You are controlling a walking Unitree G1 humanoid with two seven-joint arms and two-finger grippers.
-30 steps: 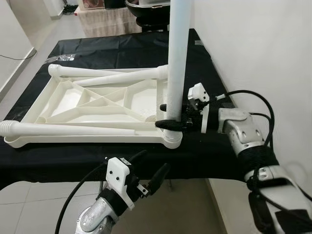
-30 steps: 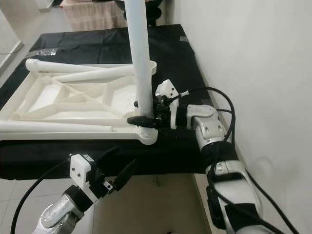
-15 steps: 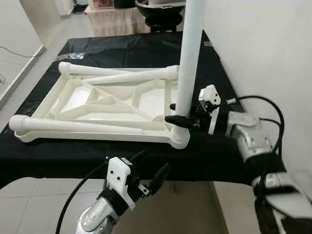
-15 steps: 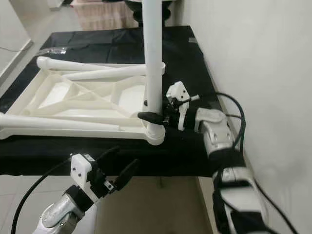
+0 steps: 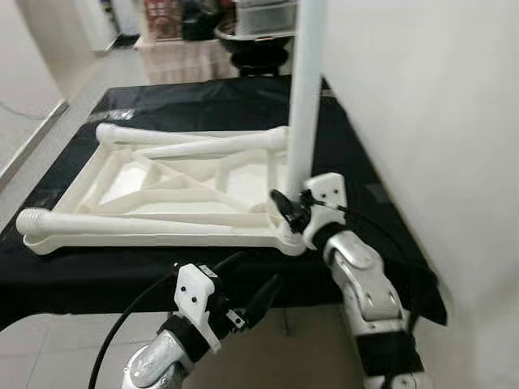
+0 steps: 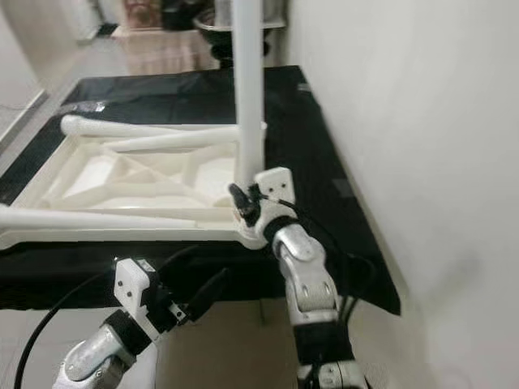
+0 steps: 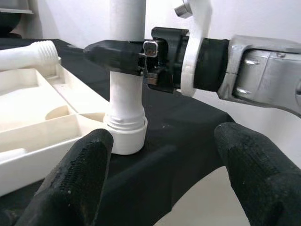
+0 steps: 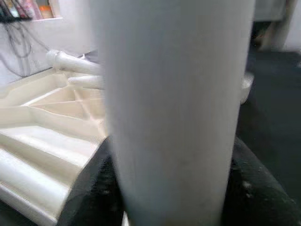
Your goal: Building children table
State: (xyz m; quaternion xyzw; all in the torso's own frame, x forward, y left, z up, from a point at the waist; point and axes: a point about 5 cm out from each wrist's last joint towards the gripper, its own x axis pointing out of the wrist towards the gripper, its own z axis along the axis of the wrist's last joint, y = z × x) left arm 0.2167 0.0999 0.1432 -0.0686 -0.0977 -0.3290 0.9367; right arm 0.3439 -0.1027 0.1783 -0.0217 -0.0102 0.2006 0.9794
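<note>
We see our right gripper [image 5: 290, 212] with its matte black fingers clamped on the smooth white plastic leg [image 5: 305, 97], which stands upright in the round corner socket of the cream ribbed tabletop [image 5: 162, 190]. The tabletop lies upside down on the black-clothed worktop [image 5: 357, 170]. Three loose threaded legs [image 5: 138, 223] rest across it. Our left gripper [image 5: 247, 292] hovers just off the worktop's near edge, its textured fingers spread apart.

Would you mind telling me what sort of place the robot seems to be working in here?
Probably a room in a home, used as an assembly spot. A black-covered table stands against a white wall on a tiled floor, with a storage drawer unit beyond, and a white children's table top lies upside down for fitting legs.
</note>
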